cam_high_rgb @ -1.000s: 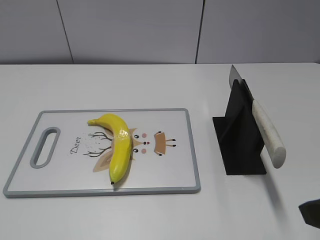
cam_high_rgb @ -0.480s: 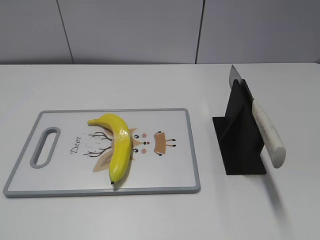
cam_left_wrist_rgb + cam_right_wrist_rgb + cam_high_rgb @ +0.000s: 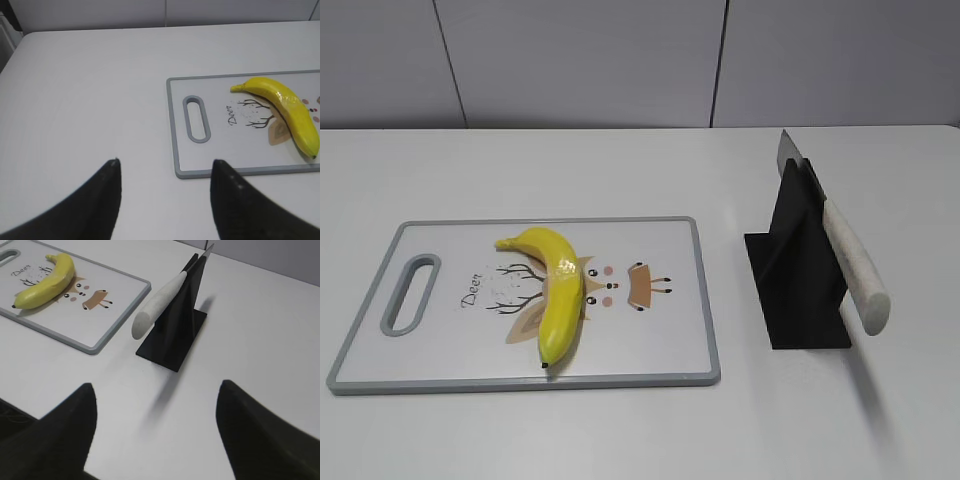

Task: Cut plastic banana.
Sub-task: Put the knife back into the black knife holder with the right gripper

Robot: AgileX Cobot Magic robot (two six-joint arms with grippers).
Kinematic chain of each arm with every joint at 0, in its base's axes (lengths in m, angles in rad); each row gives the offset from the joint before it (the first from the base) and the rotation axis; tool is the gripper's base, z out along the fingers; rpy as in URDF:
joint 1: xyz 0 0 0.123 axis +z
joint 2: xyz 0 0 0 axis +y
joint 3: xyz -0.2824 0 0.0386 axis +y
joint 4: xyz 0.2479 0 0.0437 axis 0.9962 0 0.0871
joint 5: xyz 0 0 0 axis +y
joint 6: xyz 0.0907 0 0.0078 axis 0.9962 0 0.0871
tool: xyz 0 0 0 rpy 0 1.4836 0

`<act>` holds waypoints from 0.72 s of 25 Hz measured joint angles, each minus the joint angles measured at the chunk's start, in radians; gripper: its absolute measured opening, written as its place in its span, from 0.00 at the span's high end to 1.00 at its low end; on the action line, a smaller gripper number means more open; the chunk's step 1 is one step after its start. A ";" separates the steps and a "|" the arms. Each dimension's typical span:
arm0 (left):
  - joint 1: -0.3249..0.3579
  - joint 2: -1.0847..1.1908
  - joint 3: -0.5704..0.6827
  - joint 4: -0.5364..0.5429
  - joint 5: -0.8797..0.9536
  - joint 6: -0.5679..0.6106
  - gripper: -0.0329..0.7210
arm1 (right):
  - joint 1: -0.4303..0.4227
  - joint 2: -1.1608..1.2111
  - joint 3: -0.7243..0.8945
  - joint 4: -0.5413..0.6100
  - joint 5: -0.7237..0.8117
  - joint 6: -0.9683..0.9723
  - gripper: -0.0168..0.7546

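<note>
The yellow plastic banana (image 3: 556,289) lies on a white cutting board with a grey rim (image 3: 705,300), dark tip toward the front edge. It also shows in the left wrist view (image 3: 287,104) and right wrist view (image 3: 46,283). A knife with a whitish handle (image 3: 855,266) rests in a black stand (image 3: 798,270) right of the board. It also shows in the right wrist view (image 3: 157,300). My left gripper (image 3: 165,167) is open and empty over bare table near the board's handle end. My right gripper (image 3: 156,392) is open and empty, short of the stand. Neither gripper shows in the exterior view.
The board has a handle slot (image 3: 410,293) at its left end and a deer drawing. The white table (image 3: 620,170) runs back to a grey wall. The black stand's base (image 3: 172,342) sits between my right gripper and the board.
A dark gripper part at the bottom right corner of the exterior view one second ago has left that view. The banana, board and knife have not moved.
</note>
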 joint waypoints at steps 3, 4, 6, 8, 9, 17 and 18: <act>0.000 0.000 0.000 -0.002 0.000 0.000 0.23 | -0.023 0.000 0.000 0.011 0.000 -0.001 0.25; 0.001 0.000 0.000 -0.002 0.000 0.000 0.23 | -0.046 0.000 0.000 0.013 0.000 -0.001 0.25; 0.001 0.000 0.000 -0.003 0.000 0.000 0.23 | -0.113 0.000 0.000 0.016 0.000 -0.001 0.25; 0.001 0.000 0.000 -0.003 0.000 0.000 0.23 | -0.192 0.000 0.000 0.016 0.000 -0.001 0.25; 0.001 0.000 0.000 -0.003 0.000 0.000 0.23 | -0.239 0.000 0.000 0.016 0.000 -0.001 0.25; 0.001 0.000 0.000 -0.003 0.000 0.000 0.23 | -0.466 0.000 0.000 0.016 0.000 -0.003 0.25; 0.001 0.000 0.000 -0.003 0.000 0.000 0.23 | -0.466 0.000 0.000 0.016 0.000 -0.003 0.25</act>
